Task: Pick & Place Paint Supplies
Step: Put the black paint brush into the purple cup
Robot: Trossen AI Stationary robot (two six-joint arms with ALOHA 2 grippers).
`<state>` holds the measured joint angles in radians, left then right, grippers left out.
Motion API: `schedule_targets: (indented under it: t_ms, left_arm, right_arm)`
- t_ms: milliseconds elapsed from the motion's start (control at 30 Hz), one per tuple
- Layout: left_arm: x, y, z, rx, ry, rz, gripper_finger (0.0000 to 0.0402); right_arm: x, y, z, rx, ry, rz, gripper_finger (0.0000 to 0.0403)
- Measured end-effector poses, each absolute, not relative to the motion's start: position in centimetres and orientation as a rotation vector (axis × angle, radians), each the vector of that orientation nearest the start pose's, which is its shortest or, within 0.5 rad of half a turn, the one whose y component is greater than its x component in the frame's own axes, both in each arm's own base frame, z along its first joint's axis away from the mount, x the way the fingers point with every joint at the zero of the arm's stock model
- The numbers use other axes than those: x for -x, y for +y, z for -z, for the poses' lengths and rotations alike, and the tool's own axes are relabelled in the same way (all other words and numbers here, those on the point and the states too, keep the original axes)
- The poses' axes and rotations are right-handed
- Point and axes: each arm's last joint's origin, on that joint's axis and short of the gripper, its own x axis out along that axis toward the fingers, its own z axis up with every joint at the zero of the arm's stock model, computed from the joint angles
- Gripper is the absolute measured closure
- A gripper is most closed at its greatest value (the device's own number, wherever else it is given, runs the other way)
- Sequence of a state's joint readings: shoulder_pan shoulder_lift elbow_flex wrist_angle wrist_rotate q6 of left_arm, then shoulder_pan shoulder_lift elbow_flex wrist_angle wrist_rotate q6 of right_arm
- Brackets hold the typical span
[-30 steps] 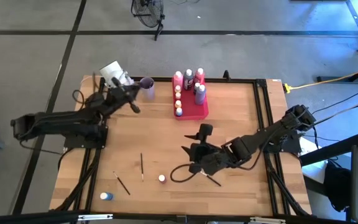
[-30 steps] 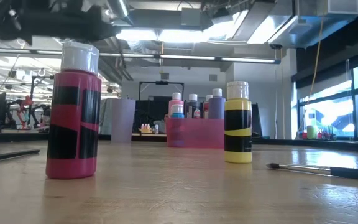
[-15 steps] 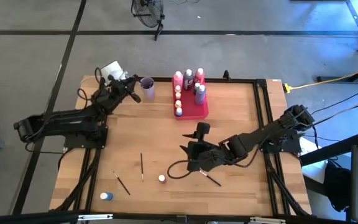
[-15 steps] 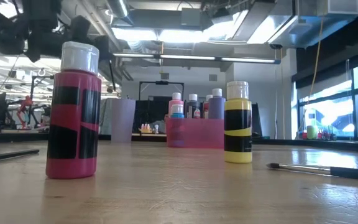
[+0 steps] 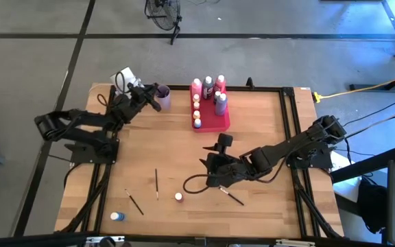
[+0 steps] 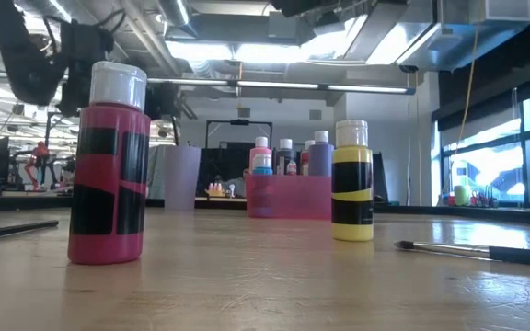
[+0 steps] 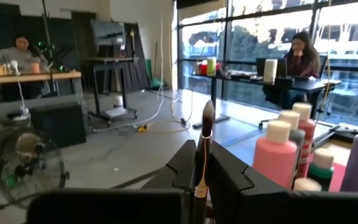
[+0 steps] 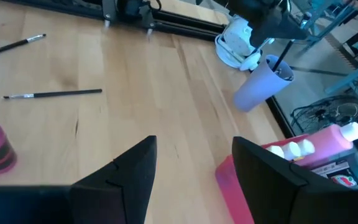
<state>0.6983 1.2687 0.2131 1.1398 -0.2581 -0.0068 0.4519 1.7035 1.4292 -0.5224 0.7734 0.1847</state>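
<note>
My left gripper (image 5: pixel 152 97) is at the far left of the table, beside the lilac cup (image 5: pixel 162 96), and is shut on a thin dark paintbrush (image 7: pixel 204 140). In the right wrist view the brush (image 8: pixel 282 57) slants from that gripper (image 8: pixel 269 22) down to the cup's mouth (image 8: pixel 277 70). My right gripper (image 5: pixel 214 163) hangs open over the table's middle with nothing between its fingers (image 8: pixel 126 177). Loose paintbrushes (image 5: pixel 156 184) (image 5: pixel 134 201) (image 5: pixel 233 197), a red bottle (image 5: pixel 178 197) and a blue bottle (image 5: pixel 117 217) rest on the near half of the table. My left gripper pinches the paintbrush between its two fingers at the pale band of its shaft (image 7: pixel 199 186). The brush stands across the fingers, its bristle end (image 7: pixel 208 112) sticking up above them. It is clear of the table. Whether it touches the cup I cannot tell.
The pink-red tray (image 5: pixel 214 123) with several upright bottles (image 5: pixel 208 84) stands at the far middle. In the low view a red bottle (image 6: pixel 109 165), a yellow bottle (image 6: pixel 352 181) and a brush (image 6: pixel 477 250) sit in the foreground. A dark frame (image 5: pixel 290 137) borders the table.
My left gripper has carried the paintbrush toward the table's far edge and downward, up to the lilac cup, and its arm has drawn in toward the table. The brush stays in the shut fingers.
</note>
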Motion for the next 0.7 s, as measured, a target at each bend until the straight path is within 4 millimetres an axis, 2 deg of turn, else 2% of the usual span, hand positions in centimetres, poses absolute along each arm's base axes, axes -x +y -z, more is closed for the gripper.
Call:
schedule_targets:
  t_ms: [333, 700]
  left_arm:
    - [-16.2, 15.0, -15.8, 0.054, -0.031, -0.904, 0.0384]
    - [-17.4, 15.9, -15.1, 0.067, 0.019, -0.878, 0.0380]
  right_arm:
    - [-33.9, 14.2, -29.2, 0.284, 0.636, 0.366, 0.0190]
    - [-33.8, 14.2, -29.1, 0.287, 0.649, 0.369, 0.0190]
